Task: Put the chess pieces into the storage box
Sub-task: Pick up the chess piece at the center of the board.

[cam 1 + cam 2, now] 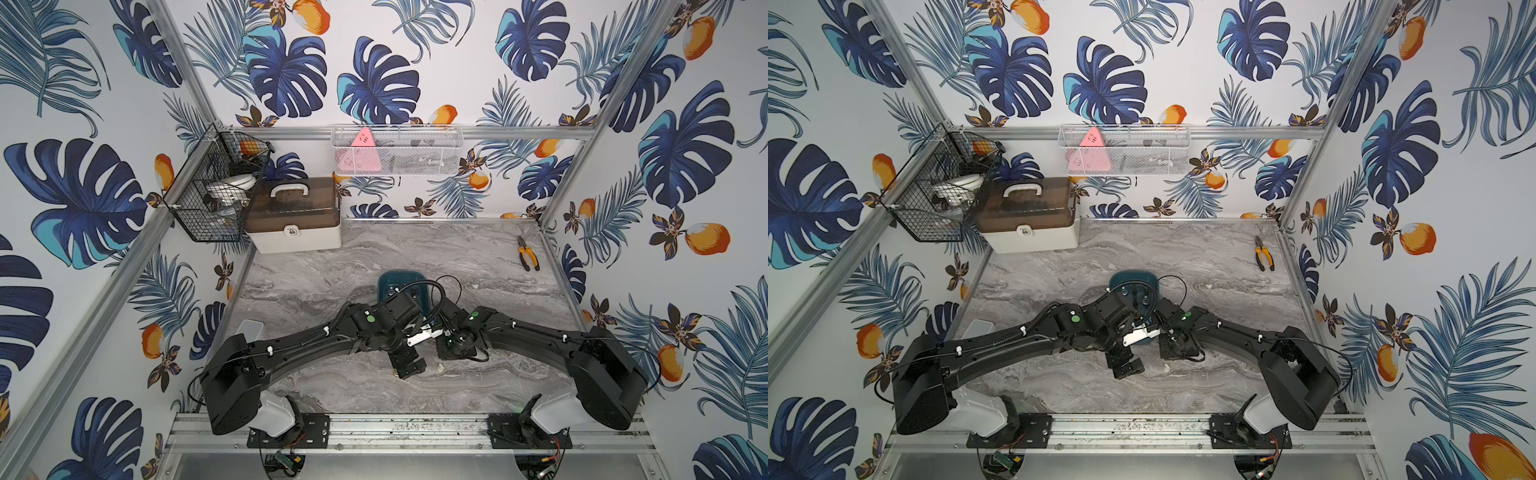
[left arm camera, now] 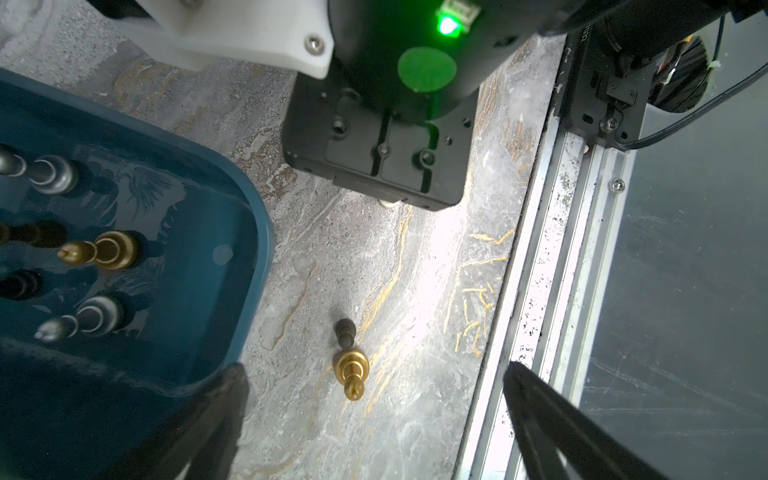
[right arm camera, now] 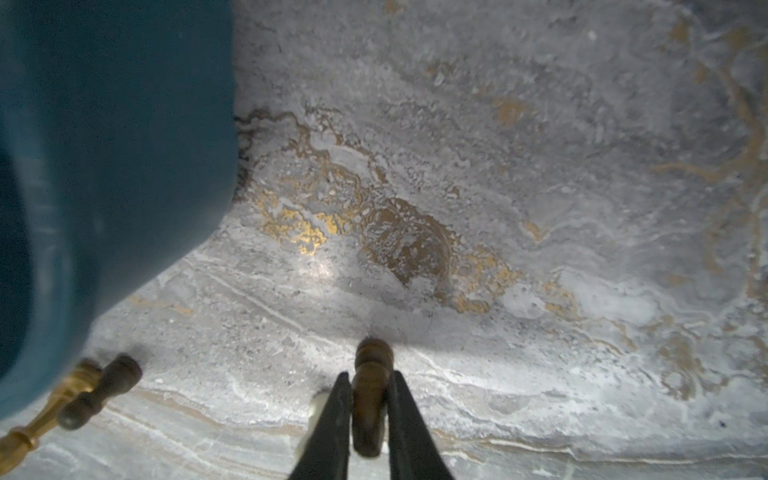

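The dark teal storage box (image 1: 400, 279) sits mid-table, partly hidden under both arms in both top views. In the left wrist view the box (image 2: 249, 232) holds several upright chess pieces, silvery, golden and dark. A golden piece (image 2: 352, 372) and a dark piece (image 2: 345, 332) stand on the marble between the wide-open fingers of my left gripper (image 2: 374, 415). My right gripper (image 3: 370, 375) is shut on a dark brown piece (image 3: 371, 399) low over the table beside the box (image 3: 116, 166). A white piece (image 3: 316, 405) peeks out behind one finger; a top view shows that white piece (image 1: 439, 367) on the table.
A white case with a brown lid (image 1: 293, 216) stands at the back left below a black wire basket (image 1: 208, 195). Yellow-handled pliers (image 1: 528, 253) lie at the back right. The front aluminium rail (image 2: 552, 291) runs close to the left gripper.
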You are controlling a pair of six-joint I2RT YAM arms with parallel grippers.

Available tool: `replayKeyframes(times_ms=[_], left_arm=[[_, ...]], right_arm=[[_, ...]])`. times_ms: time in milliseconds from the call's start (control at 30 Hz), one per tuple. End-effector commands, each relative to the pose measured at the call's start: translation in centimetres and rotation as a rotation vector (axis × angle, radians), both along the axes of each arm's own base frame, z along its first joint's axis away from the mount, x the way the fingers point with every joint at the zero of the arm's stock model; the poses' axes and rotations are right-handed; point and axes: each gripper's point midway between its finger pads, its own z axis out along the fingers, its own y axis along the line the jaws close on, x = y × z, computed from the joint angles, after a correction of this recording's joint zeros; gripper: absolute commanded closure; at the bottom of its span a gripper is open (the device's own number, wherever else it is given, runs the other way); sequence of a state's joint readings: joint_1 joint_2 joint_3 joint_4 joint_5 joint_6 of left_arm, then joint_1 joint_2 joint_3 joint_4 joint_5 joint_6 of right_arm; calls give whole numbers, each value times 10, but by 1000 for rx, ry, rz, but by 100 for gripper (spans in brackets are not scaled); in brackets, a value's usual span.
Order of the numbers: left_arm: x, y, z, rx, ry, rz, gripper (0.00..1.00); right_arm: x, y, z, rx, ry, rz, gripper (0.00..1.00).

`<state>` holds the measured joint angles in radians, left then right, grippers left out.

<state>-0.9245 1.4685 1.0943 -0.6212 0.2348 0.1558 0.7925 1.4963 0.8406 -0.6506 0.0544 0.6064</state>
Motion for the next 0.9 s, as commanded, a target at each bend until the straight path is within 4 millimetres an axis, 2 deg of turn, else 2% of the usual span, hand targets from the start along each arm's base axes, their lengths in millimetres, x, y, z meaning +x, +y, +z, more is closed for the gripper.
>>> replayKeyframes(times_ms=[0, 200, 400, 667, 800, 867], left_arm=[[1, -1, 3, 0, -14, -13, 1], [3, 0, 5, -5, -29, -1, 1], [17, 4, 20, -49, -78, 72, 1], [77, 37, 48, -188, -35, 334, 1], [108, 66, 55, -217, -53, 483, 1], [117, 77, 56, -213, -63, 529, 1]], right_arm=[[4, 1, 2, 1, -22, -5, 82], [6, 1, 8, 1, -36, -4, 86], [16, 2, 31, 7, -93, -5, 88], [46, 16, 77, 11, -212, 44, 88], [72, 37, 99, 33, -290, 85, 88], [83, 51, 106, 57, -310, 106, 88]])
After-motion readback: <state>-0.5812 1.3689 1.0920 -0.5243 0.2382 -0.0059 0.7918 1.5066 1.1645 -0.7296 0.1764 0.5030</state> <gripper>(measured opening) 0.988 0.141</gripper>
